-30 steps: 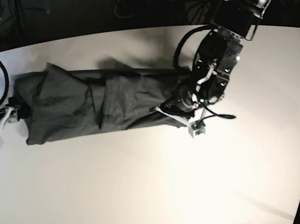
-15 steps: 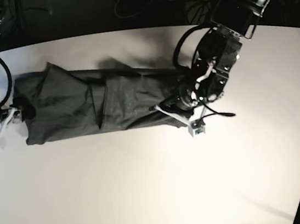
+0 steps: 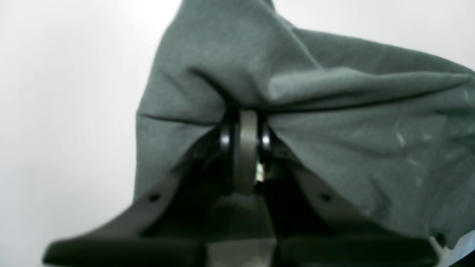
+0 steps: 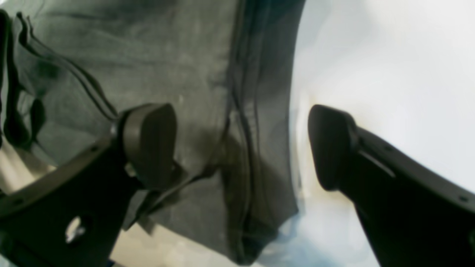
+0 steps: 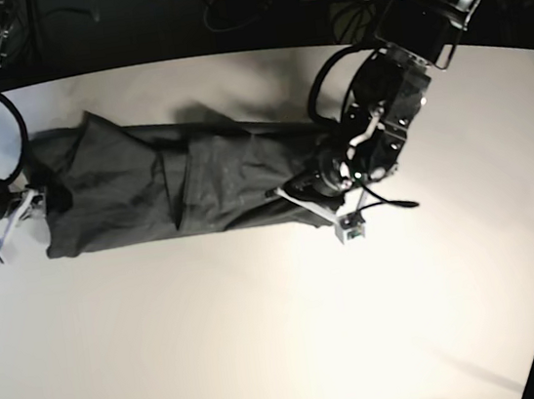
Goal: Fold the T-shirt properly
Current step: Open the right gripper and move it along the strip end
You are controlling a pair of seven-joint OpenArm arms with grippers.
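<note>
A: Base view first. T-shirt (image 5: 171,183) lies as a long dark band across the white table (image 5: 285,335), upper-left to centre of frame, already narrowed lengthwise w/ a few diagonal creases.

B: Grippers?

A: Left gripper (image 3: 243,129) sits at the band's end nearest frame centre-right in base view. Left wrist view shows its jaws pressed together w/ grey fabric pinched between and draping over both sides, so it's clamped on the T-shirt. Right gripper (image 4: 241,148) is at the far-left end of the band. Right wrist view: fingers (image 4: 148,144) spread wide apart, one over the cloth, the other over bare table, straddling the shirt's edge. Nothing held.

B: What could go wrong from here?

A: My guess: if the left arm lifts while the right end is free, the whole band drags or slides instead of folding over. Pinch looks like a bunched ridge, maybe not all layers, so a layer could slip out and the fold go lopsided. Right side: if it closes where it is, it may catch only the outer hem and miss lower layers.

B: Any writing or brands?

A: Faint pale lettering at lower right corner of base view, too small to read. Shirt is plain, no print seen.
</note>
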